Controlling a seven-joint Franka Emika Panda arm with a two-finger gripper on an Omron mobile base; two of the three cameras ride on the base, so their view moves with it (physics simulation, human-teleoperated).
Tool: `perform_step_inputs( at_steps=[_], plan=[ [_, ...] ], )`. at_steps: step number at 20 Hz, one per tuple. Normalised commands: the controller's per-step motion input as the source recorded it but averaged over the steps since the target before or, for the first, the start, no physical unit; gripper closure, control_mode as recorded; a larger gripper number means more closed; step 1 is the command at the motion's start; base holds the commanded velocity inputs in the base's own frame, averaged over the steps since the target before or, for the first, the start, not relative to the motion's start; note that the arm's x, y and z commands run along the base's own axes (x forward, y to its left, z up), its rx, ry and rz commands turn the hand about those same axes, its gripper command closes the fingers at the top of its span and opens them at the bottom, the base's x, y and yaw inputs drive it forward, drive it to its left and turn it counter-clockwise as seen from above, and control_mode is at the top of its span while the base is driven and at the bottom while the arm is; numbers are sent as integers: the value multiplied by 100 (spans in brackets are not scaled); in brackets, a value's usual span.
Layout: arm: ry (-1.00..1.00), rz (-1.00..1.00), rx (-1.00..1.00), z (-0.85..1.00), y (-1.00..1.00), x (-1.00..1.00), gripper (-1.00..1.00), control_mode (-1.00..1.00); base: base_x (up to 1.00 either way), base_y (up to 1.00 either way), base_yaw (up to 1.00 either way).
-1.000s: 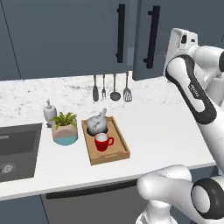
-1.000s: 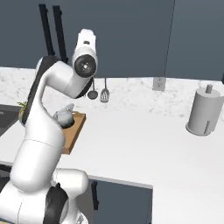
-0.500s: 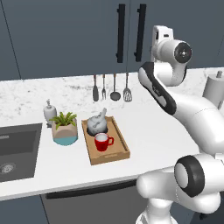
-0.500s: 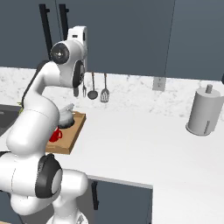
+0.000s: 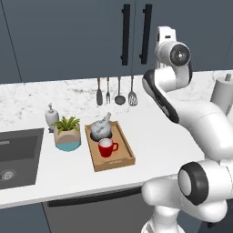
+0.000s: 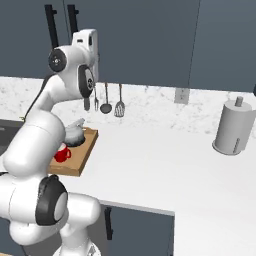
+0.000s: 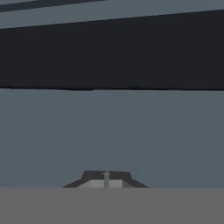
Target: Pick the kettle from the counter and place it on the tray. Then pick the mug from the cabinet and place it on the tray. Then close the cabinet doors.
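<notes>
1. Kettle (image 5: 101,128) and mug (image 5: 106,148) sit on my tray (image 5: 125,160), centre-left of frame.
2. My gripper (image 7: 106,179) is pinched shut, empty, pressing flat against the cabinet doors (image 5: 136,34), top centre, to close them.

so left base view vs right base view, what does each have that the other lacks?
Left base view alone: the soap dispenser, the potted plant, and the whole tray, unobstructed.

Right base view alone: the wall outlet, the corner of the counter and a lower cabinet handle.

Both: the kettle and the red mug on the tray, the hanging utensils, the closed cabinet doors with black bar handles, and the paper towel roll.
</notes>
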Motion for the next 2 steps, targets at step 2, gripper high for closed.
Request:
perform_step_inputs(
  at_steps=[2],
  plan=[
    [12,12,-5,-15,-35,65,100,-100,0,0,0]
  ],
)
